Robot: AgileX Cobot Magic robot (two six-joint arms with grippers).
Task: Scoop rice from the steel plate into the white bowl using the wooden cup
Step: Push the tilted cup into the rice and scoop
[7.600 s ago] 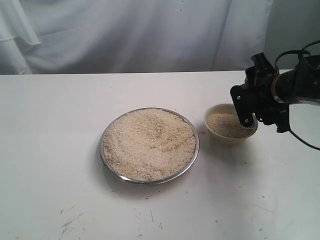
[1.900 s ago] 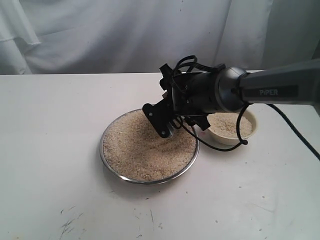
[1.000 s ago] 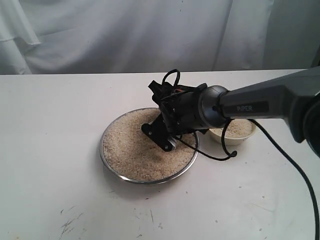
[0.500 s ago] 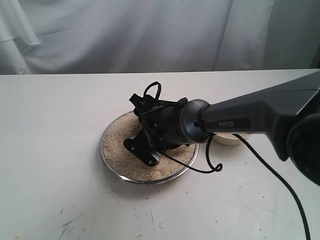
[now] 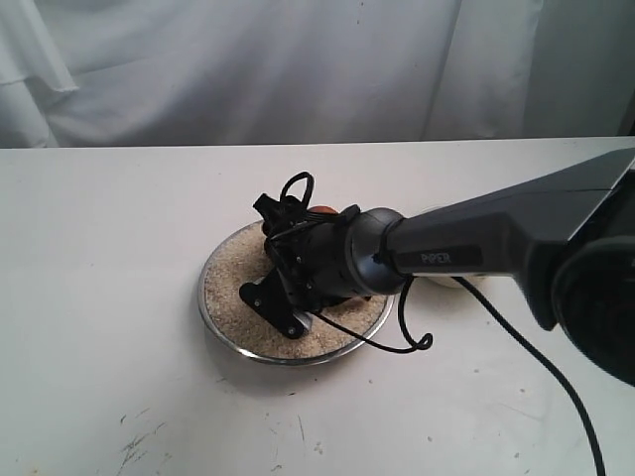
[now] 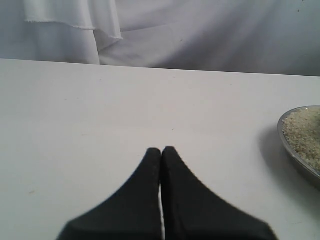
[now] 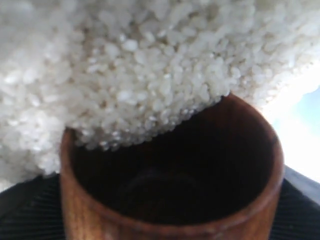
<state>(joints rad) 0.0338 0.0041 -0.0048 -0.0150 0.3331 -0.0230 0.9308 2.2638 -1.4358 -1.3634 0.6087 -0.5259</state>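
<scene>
The steel plate [image 5: 211, 315] sits mid-table, heaped with rice [image 5: 230, 286]. My right gripper [image 5: 290, 286] is low over the plate's middle, shut on the wooden cup [image 7: 170, 210]. The cup's dark mouth presses sideways into the rice [image 7: 150, 75], and grains cover part of its rim. In the exterior view only a reddish bit of the cup [image 5: 322, 210] shows above the wrist. The white bowl [image 5: 445, 282] is almost wholly hidden behind the right arm. My left gripper [image 6: 161, 149] is shut on nothing above bare table, with the plate's rim [image 6: 294, 150] off to one side.
A white cloth backdrop [image 5: 298, 69] hangs behind the white table [image 5: 119, 397]. The right arm's black cable [image 5: 397, 342] loops over the plate's near right rim. Small dark marks dot the table's front [image 5: 139, 441].
The right arm has swept leftwards from the white bowl across the plate and dipped lower, pushing the cup into the rice. It now hides the bowl.
</scene>
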